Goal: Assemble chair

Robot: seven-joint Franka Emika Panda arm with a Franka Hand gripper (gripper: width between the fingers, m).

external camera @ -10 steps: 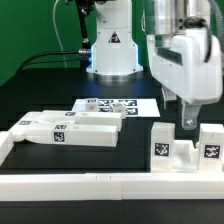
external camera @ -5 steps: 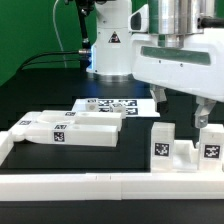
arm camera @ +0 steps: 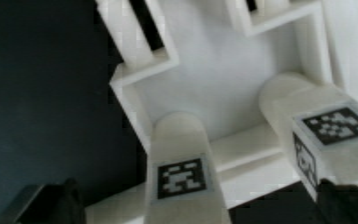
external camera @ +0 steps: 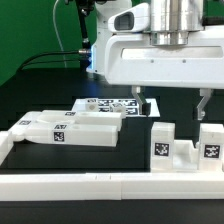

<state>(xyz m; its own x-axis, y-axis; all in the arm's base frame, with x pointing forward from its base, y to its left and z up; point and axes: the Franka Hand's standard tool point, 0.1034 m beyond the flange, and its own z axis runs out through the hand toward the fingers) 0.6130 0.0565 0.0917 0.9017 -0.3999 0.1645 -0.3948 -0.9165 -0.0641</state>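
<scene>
Your pincer [external camera: 172, 108] turned broadside since a second ago and hung spread wide above the tagged chair part [external camera: 161, 146], lower right.

Robotics lab, tagged marker board [external camera: 100, 102], green backdrop [external camera: 25, 30]

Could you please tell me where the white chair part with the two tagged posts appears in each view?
Exterior view: the chair part stands at the exterior view's lower right, beside the white rail, beneath the open end effector.
Wrist view: the chair part fills most of the picture, seen from above.
Shared landmark: the square tags on its two posts.
</scene>
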